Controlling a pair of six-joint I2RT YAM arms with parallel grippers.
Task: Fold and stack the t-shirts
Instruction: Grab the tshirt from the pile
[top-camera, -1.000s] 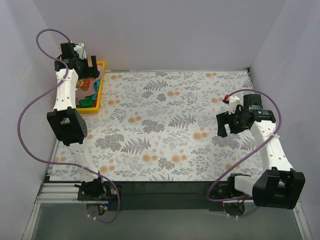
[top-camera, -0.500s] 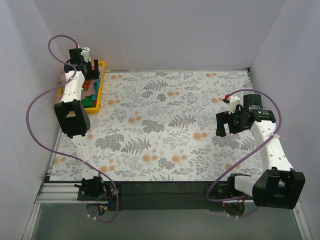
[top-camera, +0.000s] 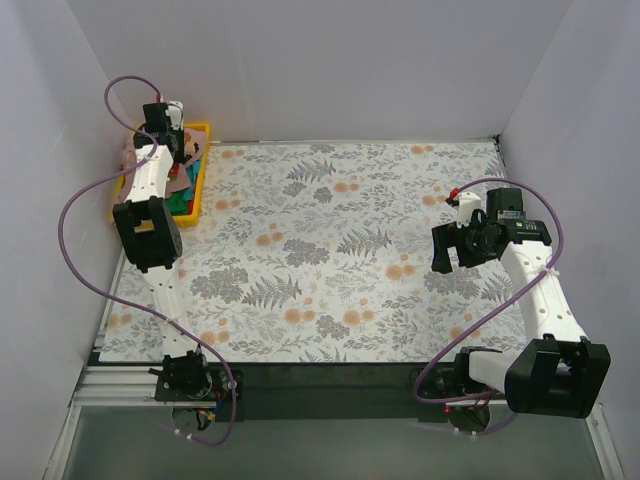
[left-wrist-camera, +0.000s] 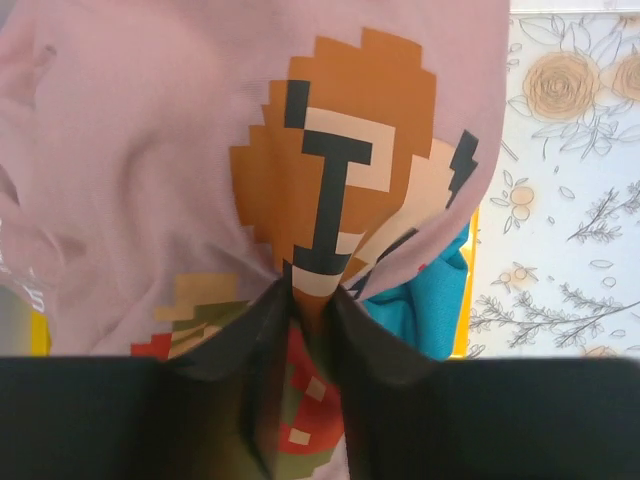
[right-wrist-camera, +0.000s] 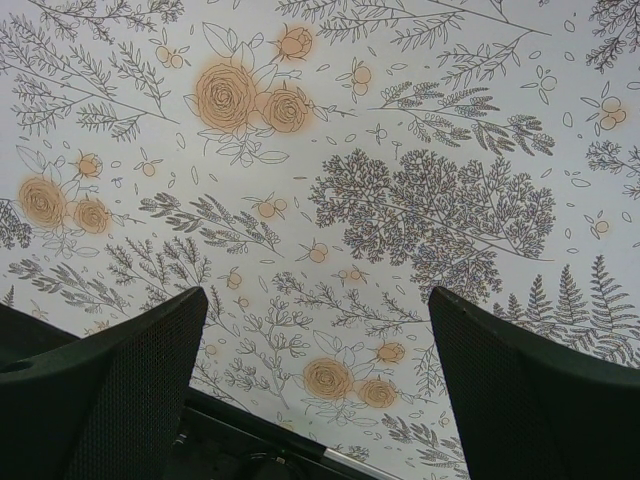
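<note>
The dusty-pink t-shirt (left-wrist-camera: 150, 150) with its orange-brown pixel print (left-wrist-camera: 345, 150) fills the left wrist view. My left gripper (left-wrist-camera: 312, 290) is shut on a pinched fold of it, right at the print. A teal shirt (left-wrist-camera: 430, 310) lies just under it. From above, the left gripper (top-camera: 168, 135) reaches down into the yellow bin (top-camera: 203, 128), where pink fabric (top-camera: 130, 156) and green fabric (top-camera: 181, 206) show. My right gripper (top-camera: 452, 255) hovers open over the table's right side, and in its own wrist view the right gripper (right-wrist-camera: 318, 296) has only the cover below it.
The floral table cover (top-camera: 340, 240) spans the whole work surface. The bin's yellow rim (left-wrist-camera: 463, 300) stands against the back left corner, close to the left wall. White walls enclose the table on three sides.
The left arm has moved lower into the bin, and its gripper has closed from open onto the pink t-shirt. The right arm has not moved.
</note>
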